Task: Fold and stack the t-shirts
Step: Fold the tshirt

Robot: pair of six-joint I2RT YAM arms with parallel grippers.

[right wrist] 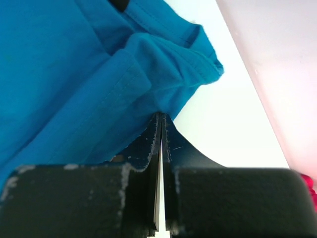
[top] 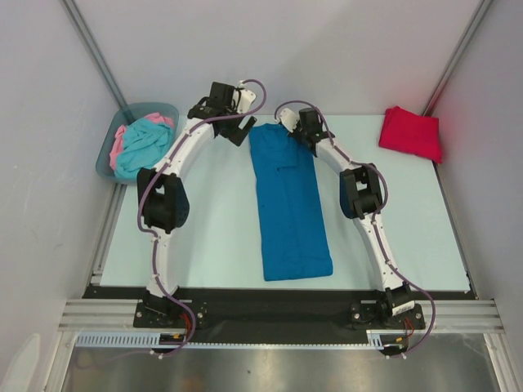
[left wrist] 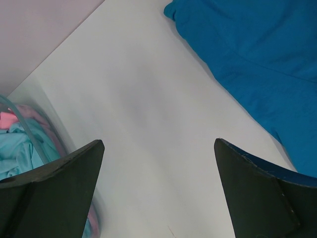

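A deep blue t-shirt [top: 290,204] lies folded in a long strip down the middle of the table; it also shows in the left wrist view [left wrist: 257,59] and the right wrist view [right wrist: 74,74]. My right gripper [top: 294,131] [right wrist: 161,115] is shut on the shirt's far right corner, and the cloth bunches at its tips. My left gripper [top: 237,132] [left wrist: 158,144] is open and empty over bare table, just left of the shirt's far left corner. A bright red t-shirt [top: 411,132] lies folded at the far right. Turquoise [top: 143,147] and pink [top: 120,139] shirts lie in the bin.
The grey-blue plastic bin [top: 110,155] stands at the far left edge of the table, close to my left arm; its rim [left wrist: 17,116] shows in the left wrist view. Walls close in the table at the back and both sides.
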